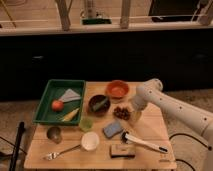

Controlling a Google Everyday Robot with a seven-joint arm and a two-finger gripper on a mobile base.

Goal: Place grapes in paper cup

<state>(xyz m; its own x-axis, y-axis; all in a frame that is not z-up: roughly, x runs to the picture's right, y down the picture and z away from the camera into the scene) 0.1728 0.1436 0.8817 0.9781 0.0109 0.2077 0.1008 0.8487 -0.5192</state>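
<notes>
Just beside the grapes (120,112), the gripper (133,116) is low over the table (155,125)

The gripper hangs from the white arm (170,105) that reaches in from 3 o'clock; whether it is wide, narrow or holding anything cannot be told. The grapes lie on the table at its 9 o'clock, close against it. From the grapes, the orange bowl (117,89) is at 12 o'clock and the dark bowl (99,104) at 10. The paper cup (90,140) stands upright, well apart, between 7 and 8 o'clock.

The white arm (175,107) reaches leftward, its tool (133,115) hanging low.
</notes>
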